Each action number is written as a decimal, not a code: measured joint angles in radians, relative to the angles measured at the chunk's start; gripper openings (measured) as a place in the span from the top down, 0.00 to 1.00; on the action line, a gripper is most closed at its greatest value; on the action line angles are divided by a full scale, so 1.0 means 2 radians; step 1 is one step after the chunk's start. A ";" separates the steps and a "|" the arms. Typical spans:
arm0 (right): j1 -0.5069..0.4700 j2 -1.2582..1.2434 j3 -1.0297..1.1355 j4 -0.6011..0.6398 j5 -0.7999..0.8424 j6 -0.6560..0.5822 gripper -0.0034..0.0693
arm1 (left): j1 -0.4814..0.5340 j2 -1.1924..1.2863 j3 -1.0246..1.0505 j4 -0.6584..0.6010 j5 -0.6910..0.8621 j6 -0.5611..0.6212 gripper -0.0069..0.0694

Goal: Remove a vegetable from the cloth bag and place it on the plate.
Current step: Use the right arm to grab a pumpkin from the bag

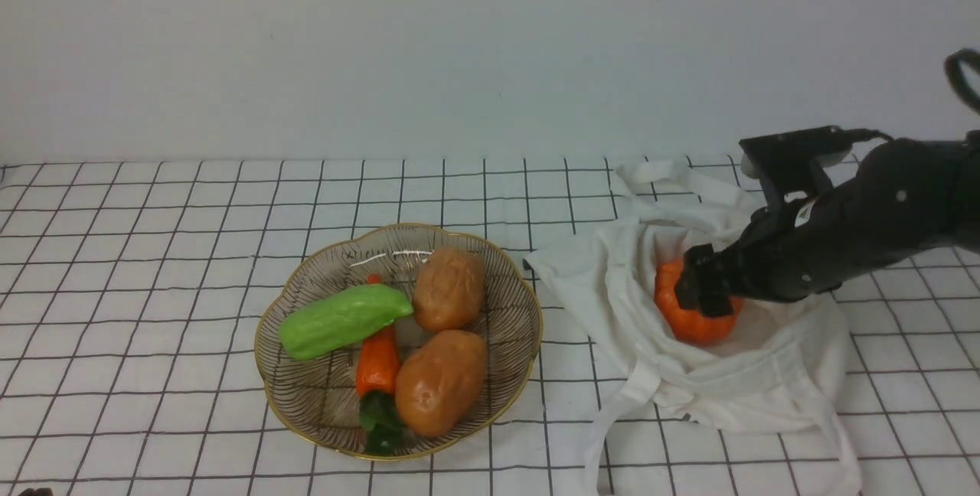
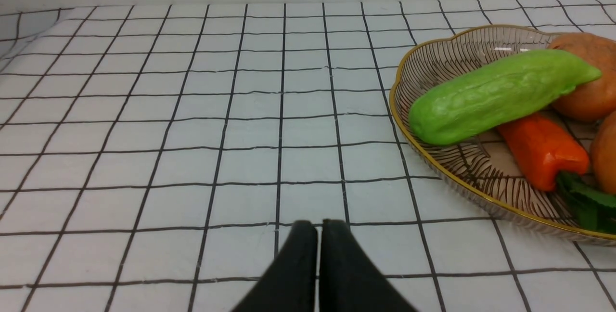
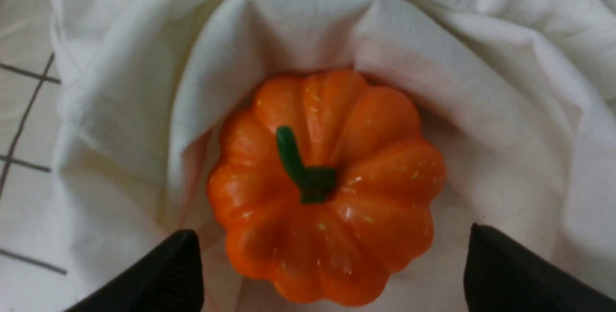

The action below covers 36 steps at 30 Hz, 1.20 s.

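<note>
The orange ribbed pumpkin [image 1: 693, 321] with its dark green stem lies inside the open white cloth bag [image 1: 712, 373] at the right. In the right wrist view the pumpkin [image 3: 327, 187] sits in the bag's folds [image 3: 433, 52]. My right gripper [image 1: 700, 289] is open inside the bag mouth, its fingers [image 3: 163, 278] wide apart on either side of the pumpkin, apart from it. The glass plate [image 1: 528, 305] with the gold rim stands left of the bag. My left gripper [image 2: 318, 227] is shut and empty, low over the cloth, left of the plate [image 2: 433, 61].
The plate holds a green cucumber-like vegetable [image 1: 341, 318], a carrot [image 1: 377, 362] with green leaves and two brown potatoes [image 1: 448, 289]. A white checked cloth [image 1: 153, 266] covers the table. The bag's straps [image 1: 612, 419] trail toward the front edge. A white wall stands behind.
</note>
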<state>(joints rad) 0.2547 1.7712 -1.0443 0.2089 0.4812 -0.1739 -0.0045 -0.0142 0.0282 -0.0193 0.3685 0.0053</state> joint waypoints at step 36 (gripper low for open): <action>0.004 -0.150 -0.002 0.056 0.044 -0.001 0.12 | 0.000 0.000 0.000 0.000 0.000 0.000 0.92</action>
<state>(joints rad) 0.2625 1.4702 -1.0492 0.3205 0.5700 -0.1753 -0.0045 -0.0142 0.0282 -0.0193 0.3685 0.0053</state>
